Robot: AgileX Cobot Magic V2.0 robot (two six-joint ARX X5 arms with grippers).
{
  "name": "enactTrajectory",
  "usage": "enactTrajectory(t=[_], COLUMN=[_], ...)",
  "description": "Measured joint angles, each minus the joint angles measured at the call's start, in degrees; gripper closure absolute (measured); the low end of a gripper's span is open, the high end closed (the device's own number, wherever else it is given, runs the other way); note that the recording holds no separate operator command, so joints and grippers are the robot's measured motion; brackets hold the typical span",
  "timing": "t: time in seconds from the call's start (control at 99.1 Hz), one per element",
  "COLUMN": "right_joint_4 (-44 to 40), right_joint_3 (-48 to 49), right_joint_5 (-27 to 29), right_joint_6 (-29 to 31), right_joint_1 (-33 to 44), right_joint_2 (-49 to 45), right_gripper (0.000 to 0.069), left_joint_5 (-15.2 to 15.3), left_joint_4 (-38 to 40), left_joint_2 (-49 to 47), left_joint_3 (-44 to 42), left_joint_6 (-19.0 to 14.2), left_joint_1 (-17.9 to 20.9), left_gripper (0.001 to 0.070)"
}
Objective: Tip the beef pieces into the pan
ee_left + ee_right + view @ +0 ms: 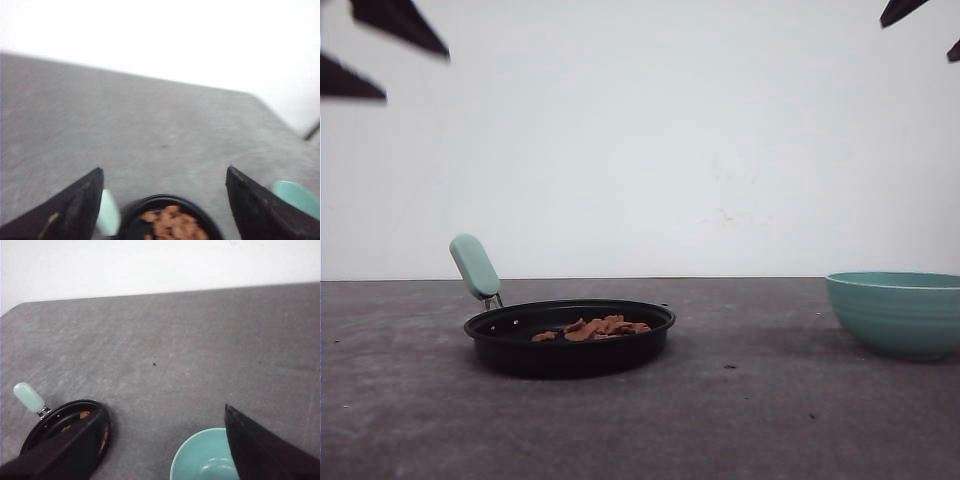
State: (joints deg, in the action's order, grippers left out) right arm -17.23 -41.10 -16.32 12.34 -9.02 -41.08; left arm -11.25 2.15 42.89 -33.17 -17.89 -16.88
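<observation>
Beef pieces (593,328) lie in a small reddish-brown heap inside the black frying pan (570,338), which sits on the grey table (740,420) with its mint-green handle (474,266) angled up at the left; judging from that, the pouring itself looks done, and the step in hand is most likely clearing the arms away. The left gripper (162,200) hangs high above the pan with its jaws spread wide and nothing between them; the right gripper (165,437) hangs over the ground between pan and teal bowl (898,312), likewise wide open and empty. The bowl stands upright well apart to the pan's right, and the right wrist view shows its inside bare as far as one can see, though part of it is hidden behind a finger. To finish well, I would lift both arms straight up and back, keeping the left fingers clear of the raised handle so the pan is not nudged and no meat is tipped out. By count: one pan, one bowl, two grippers, one heap of beef. The separate chunks are too small and too overlapped to number; the blurred left wrist view suggests perhaps a dozen.
</observation>
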Motion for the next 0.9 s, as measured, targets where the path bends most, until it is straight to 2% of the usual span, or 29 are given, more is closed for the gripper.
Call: enactTrajectory(t=[0.172, 0.303, 0.353, 0.414, 0.474, 0.504, 0.535, 0.646, 0.898], right_joint_4=[-1.4, -1.4, -1.4, -1.4, -1.4, -1.4, -1.4, -1.4, -1.4], right_joint_3=[0.0, 0.0, 0.0, 0.0, 0.0, 0.0, 0.0, 0.0, 0.0], right_joint_5=[-0.1, -0.1, -0.1, -0.1, -0.1, -0.1, -0.1, -0.1, -0.1], right_joint_6=[-1.5, -1.8, -1.9, -1.9, -2.1, -2.1, -2.1, -2.1, -2.1], right_joint_1=[0.0, 0.0, 0.0, 0.0, 0.0, 0.0, 0.0, 0.0, 0.0], right_joint_2=[4.8, 7.3, 7.8, 8.0, 8.0, 8.0, 7.9, 7.7, 7.7], right_gripper=[0.0225, 0.0225, 0.0254, 0.0381, 0.0549, 0.0599, 0.0631, 0.0677, 0.0684], left_joint_5=[-0.7, -0.7, -0.6, -0.5, -0.5, -0.5, -0.5, -0.5, -0.5], left_joint_4=[-8.7, -12.9, -13.9, -14.9, -15.9, -16.3, -16.6, -16.9, -16.9], left_joint_2=[-11.3, -17.1, -18.3, -18.8, -18.9, -18.9, -18.9, -18.9, -18.9], left_joint_3=[0.0, 0.0, 0.0, 0.0, 0.0, 0.0, 0.0, 0.0, 0.0], left_joint_6=[0.4, 1.9, 2.4, 2.8, 3.1, 3.1, 3.1, 3.1, 3.1], left_joint_1=[-0.2, -0.2, -0.2, -0.2, -0.2, -0.2, -0.2, -0.2, -0.2], left_gripper=[0.0238, 0.0239, 0.0251, 0.0322, 0.0487, 0.0565, 0.0614, 0.0677, 0.0682])
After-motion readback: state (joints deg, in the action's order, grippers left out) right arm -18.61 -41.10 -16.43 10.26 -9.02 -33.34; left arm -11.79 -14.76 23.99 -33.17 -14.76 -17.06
